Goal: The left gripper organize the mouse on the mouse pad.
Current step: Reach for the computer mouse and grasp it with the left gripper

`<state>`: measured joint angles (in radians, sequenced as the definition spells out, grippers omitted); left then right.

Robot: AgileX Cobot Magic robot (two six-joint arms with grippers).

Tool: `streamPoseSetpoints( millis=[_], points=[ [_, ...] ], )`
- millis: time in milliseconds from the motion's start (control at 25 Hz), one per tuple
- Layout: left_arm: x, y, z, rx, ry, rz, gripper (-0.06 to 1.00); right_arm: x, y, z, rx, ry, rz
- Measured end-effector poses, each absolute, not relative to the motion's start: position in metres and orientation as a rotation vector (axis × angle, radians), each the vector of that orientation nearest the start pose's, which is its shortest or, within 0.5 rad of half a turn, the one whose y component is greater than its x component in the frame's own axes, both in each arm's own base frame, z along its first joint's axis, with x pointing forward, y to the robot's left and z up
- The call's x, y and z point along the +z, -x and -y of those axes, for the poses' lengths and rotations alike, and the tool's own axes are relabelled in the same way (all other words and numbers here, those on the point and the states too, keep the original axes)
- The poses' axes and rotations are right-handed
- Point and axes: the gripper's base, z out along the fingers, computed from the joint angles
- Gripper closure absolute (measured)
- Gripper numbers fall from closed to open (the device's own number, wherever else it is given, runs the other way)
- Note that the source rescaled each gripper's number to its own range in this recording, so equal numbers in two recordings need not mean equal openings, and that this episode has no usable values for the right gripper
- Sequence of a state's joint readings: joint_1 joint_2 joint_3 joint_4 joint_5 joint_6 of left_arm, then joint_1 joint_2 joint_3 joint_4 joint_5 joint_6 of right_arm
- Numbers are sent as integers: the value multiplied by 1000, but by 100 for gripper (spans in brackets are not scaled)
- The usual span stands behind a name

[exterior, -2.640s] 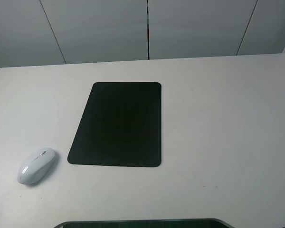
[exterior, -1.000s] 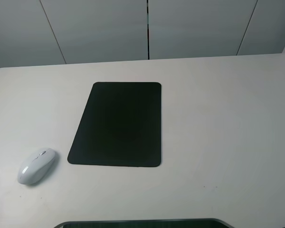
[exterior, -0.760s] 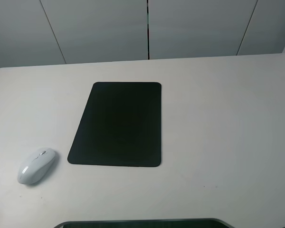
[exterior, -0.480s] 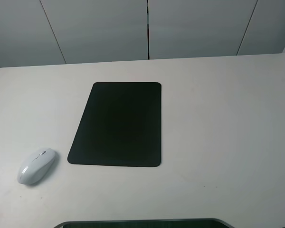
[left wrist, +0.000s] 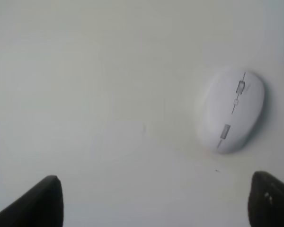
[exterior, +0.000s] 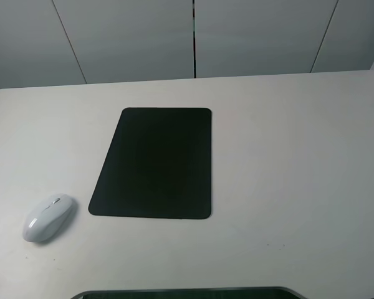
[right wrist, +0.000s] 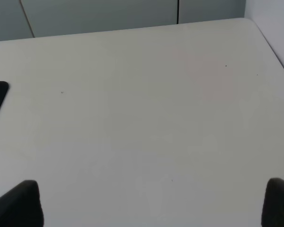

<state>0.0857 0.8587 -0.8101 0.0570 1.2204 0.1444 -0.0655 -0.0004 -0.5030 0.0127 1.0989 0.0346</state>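
From the high camera, the pale counter (exterior: pixel 287 162) fills most of the view, with grey wall panels (exterior: pixel 131 37) behind its far edge at 12 o'clock. The mouse pad (exterior: pixel 153 163) lies flat near the middle, its long side running away from the camera. The mouse (exterior: pixel 47 217) sits on bare counter at about 8 o'clock from the pad's centre, near the pad's near-left corner. It is clear of the pad and does not touch it. Its nose points toward roughly 1 o'clock. A dark curved edge (exterior: pixel 187 291) shows along the frame at 6 o'clock; what it belongs to cannot be told.

In the left wrist camera, the left end effector (left wrist: pixel 154 203) has its two dark fingers (left wrist: pixel 38 203) spread wide apart above bare counter, gripping nothing. The mouse rests on the counter beyond the fingertips, much closer to one finger than to the other and touching neither. Its scroll wheel faces up. A thin dark strip at the frame edge just beside the mouse looks like the pad's border.

In the right wrist camera, the right end effector (right wrist: pixel 149 203) likewise holds its fingers (right wrist: pixel 16 203) far apart over plain counter. One rounded corner of the mouse pad shows at the frame's edge, well away from the fingertips.
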Motion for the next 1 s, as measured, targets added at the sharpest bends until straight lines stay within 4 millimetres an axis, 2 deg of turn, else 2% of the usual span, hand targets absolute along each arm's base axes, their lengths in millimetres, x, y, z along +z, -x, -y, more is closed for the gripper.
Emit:
streamPoseSetpoints(
  millis=[160,360,520,720,880,1000],
  points=[
    [297,-145,-10,126,-244,-2837,-6,275,7,-1,-4,-103,-2076],
    [281,-166,8,97,-458,-2889,-6,275,7,-1,-4,-103,-2076],
    [264,-184,20,81,-558,-2926,-6,275,7,-1,-4,-103,-2076],
    [242,-200,30,72,-640,-3007,-6,275,7,-1,-4,-103,-2076],
    [222,-210,36,22,-610,-3035,-6,275,7,-1,-4,-103,-2076],
    [202,-210,37,21,-593,-3057,-6,275,7,-1,-4,-103,-2076]
  ],
)
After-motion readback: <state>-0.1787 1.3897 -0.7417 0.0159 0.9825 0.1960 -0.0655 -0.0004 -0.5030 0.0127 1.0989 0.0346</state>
